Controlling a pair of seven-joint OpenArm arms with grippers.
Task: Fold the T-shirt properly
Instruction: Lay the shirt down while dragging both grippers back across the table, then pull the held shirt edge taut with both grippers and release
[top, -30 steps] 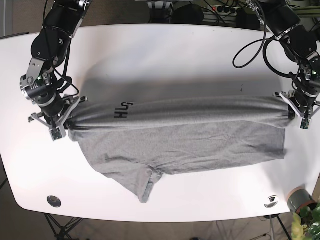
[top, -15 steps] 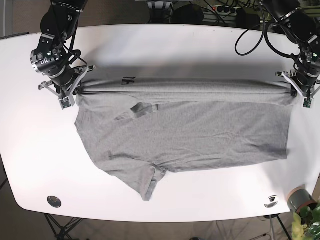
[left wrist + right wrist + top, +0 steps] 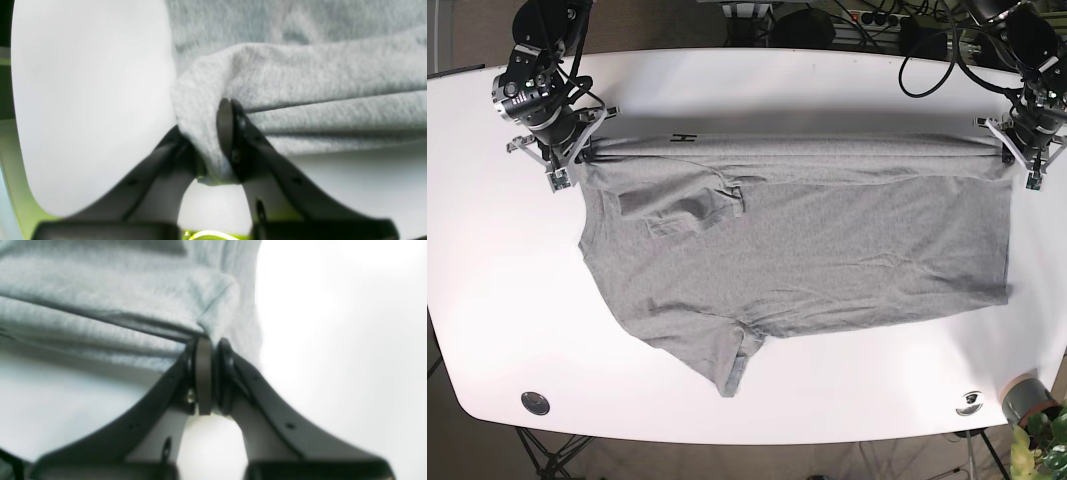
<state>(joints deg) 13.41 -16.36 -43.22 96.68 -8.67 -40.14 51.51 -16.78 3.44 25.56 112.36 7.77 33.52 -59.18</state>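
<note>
The heather-grey T-shirt (image 3: pixel 807 250) lies spread across the white table (image 3: pixel 757 90), its far edge pulled taut between the two arms. A sleeve (image 3: pixel 732 365) points toward the near edge and another sleeve (image 3: pixel 682 210) lies folded on the body. A bit of black lettering (image 3: pixel 689 137) shows on the taut far edge. My left gripper (image 3: pixel 1019 155) is shut on the shirt's right far corner (image 3: pixel 206 133). My right gripper (image 3: pixel 567 155) is shut on the left far corner (image 3: pixel 213 330). Both wrist views show cloth pinched between the fingers.
A round metal disc (image 3: pixel 535 402) sits in the table's near left corner and a small dark mark (image 3: pixel 970 399) at the near right. A potted plant (image 3: pixel 1032 405) stands just off the near right corner. Cables (image 3: pixel 927 60) hang behind the far edge.
Both grippers have carried the taut far edge farther toward the back of the table. More of the shirt now lies spread flat, and the folded sleeve on the body has come into view.
</note>
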